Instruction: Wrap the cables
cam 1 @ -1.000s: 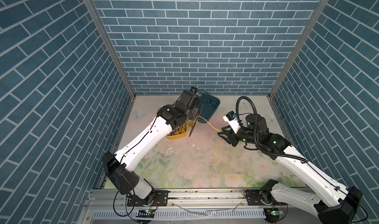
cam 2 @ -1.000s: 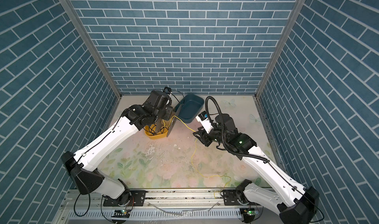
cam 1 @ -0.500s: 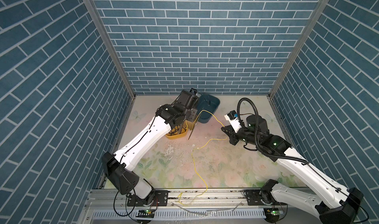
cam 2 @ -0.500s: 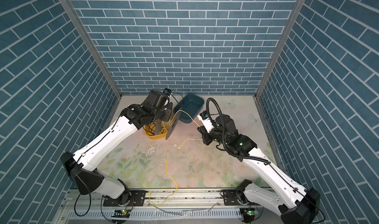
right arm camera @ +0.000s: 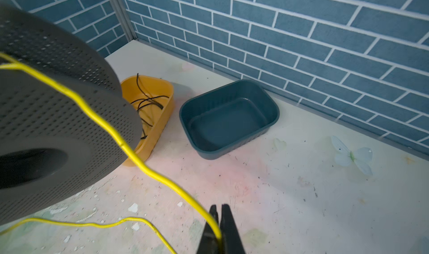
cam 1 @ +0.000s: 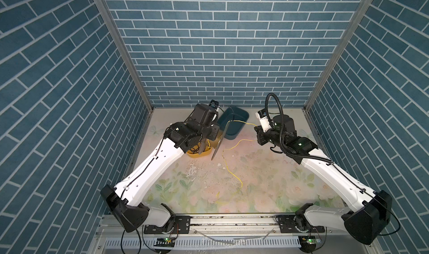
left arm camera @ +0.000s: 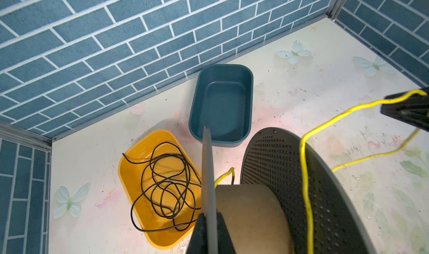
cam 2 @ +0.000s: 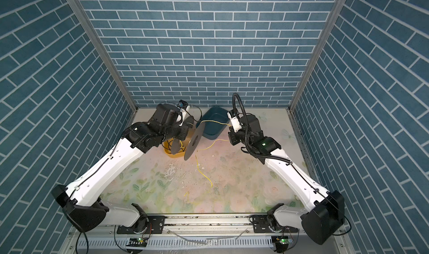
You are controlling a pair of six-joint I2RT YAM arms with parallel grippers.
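Cable (right arm camera: pixel 144 167) | has just been pinched by the right gripper (right arm camera: pixel 219 218), jaws parted a second ago | is strung from there over the spool (left arm camera: pixel 290 171), whose flange is clamped by the left gripper (left arm camera: pixel 209 220) | tail drawn in toward it; another turn can likely be laid.

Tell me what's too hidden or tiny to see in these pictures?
- Yellow tray: both top views, mostly hidden behind the left arm and spool.
- Spool: right wrist view, cut off by the picture's edge.
- Cable: its loose end is too thin to trace in both top views.
- Black wires: right wrist view, partly behind the spool.
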